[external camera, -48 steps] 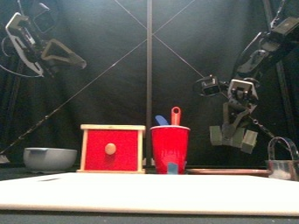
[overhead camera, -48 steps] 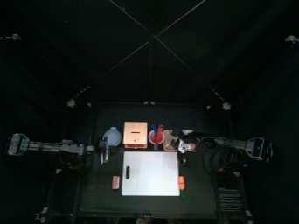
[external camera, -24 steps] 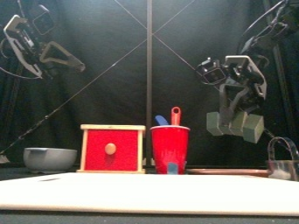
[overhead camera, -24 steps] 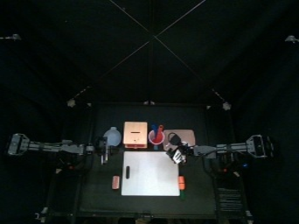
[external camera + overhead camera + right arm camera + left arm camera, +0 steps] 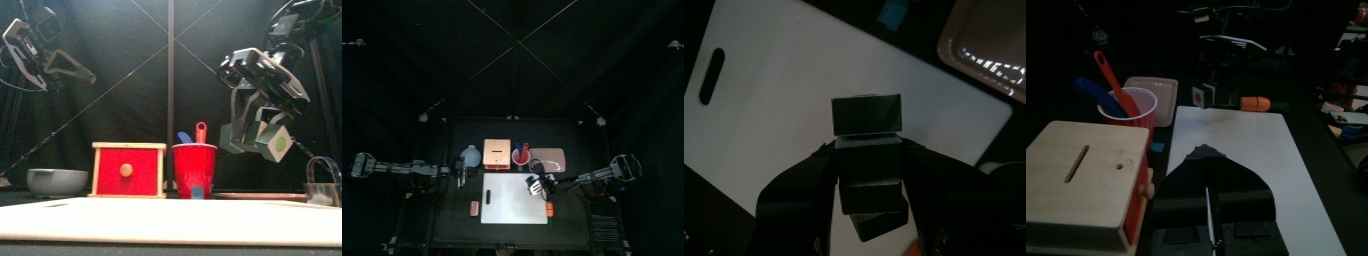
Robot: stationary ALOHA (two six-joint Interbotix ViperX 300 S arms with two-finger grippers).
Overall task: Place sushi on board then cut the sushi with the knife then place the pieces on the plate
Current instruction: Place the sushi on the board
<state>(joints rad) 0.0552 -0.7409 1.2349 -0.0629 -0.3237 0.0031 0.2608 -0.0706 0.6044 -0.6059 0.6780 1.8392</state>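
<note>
One sushi roll clamped in right jaws over white board; left jaws closed

Left arm: was black with pale grey joints, at the frame's left.
Right arm: matched it, at the frame's right.
Left gripper: had black tapering jaws.
Right gripper: had broad black jaws, grey outside.
</note>
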